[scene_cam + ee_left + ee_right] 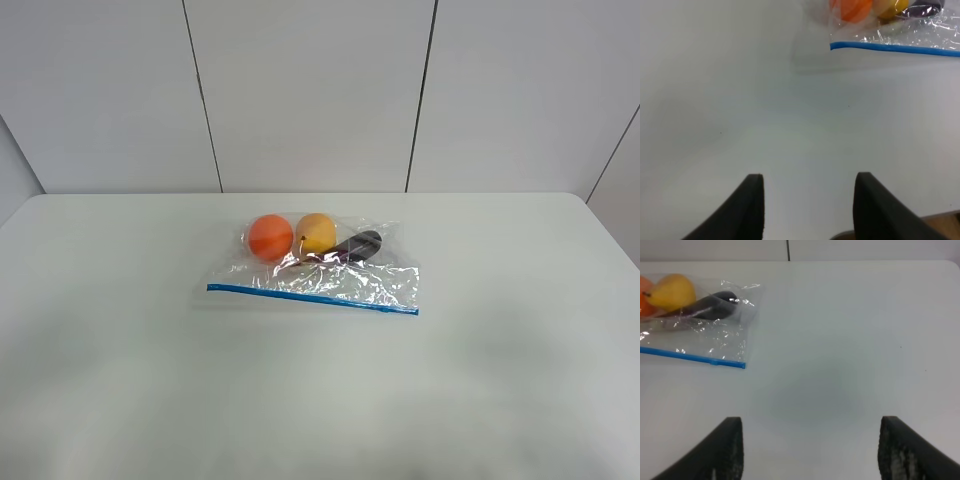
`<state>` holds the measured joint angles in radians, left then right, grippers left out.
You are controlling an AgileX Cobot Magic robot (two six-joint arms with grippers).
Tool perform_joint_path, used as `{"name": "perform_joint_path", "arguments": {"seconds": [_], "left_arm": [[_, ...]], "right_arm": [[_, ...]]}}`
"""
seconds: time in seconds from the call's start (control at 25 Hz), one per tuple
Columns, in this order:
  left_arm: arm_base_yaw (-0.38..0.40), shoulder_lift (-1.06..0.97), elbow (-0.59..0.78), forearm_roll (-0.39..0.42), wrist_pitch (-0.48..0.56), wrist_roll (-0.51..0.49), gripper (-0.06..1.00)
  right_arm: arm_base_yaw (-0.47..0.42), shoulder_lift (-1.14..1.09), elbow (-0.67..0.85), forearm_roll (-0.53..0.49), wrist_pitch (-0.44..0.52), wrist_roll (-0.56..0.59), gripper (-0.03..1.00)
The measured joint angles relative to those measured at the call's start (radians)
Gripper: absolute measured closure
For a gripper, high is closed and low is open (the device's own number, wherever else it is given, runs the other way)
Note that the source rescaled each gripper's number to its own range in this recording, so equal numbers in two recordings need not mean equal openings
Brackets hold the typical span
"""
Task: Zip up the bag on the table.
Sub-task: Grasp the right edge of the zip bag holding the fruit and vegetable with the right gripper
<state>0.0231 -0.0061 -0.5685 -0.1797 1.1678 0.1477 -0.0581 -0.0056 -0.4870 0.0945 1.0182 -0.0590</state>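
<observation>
Exterior high view: the bag (pixel 315 270) lies flat near the middle of the counter (pixel 120 380), with neither arm in that picture. Its blue zipper strip (pixel 312 298) forms the edge that faces both claws. An orange ball (pixel 270 237), a yellow fruit (pixel 315 233) and a dark purple item (pixel 358 246) sit bunched along the bag's far side, beyond the strip. Whether the strip is pressed closed cannot be told.

The left claw (pixel 808 177) hangs above bare counter, its jaws parted and holding nothing. The bag is well ahead of it and off toward the right claw's side, and the strip's closest end is the first part it meets. The counter's near edge shows close beside one of its fingers.

The right claw (pixel 811 419) stands with its jaws spread wider, also holding nothing. The bag is ahead of it and off toward the left claw's side.

Bare white surface runs all round the bag. It reaches the counter's far edge, which has rounded corners, below the grey wall panels (pixel 310 90).
</observation>
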Motion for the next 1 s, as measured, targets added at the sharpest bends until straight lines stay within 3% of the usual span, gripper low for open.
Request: {"name": "perform_joint_path", "arguments": {"seconds": [0.56,0.72,0.84,1.0], "left_arm": [[0.0,0.0,0.0,0.0,0.0,0.0,0.31],[0.0,0.0,0.0,0.0,0.0,0.0,0.31],[0.0,0.0,0.0,0.0,0.0,0.0,0.31],[0.0,0.0,0.0,0.0,0.0,0.0,0.31]], "right_arm": [[0.0,0.0,0.0,0.001,0.0,0.001,0.09],[0.0,0.002,-0.027,0.026,-0.033,0.098,0.09],[0.0,0.075,-0.05,0.064,-0.072,0.164,0.09],[0.0,0.3,-0.095,0.081,-0.131,0.138,0.09]]}}
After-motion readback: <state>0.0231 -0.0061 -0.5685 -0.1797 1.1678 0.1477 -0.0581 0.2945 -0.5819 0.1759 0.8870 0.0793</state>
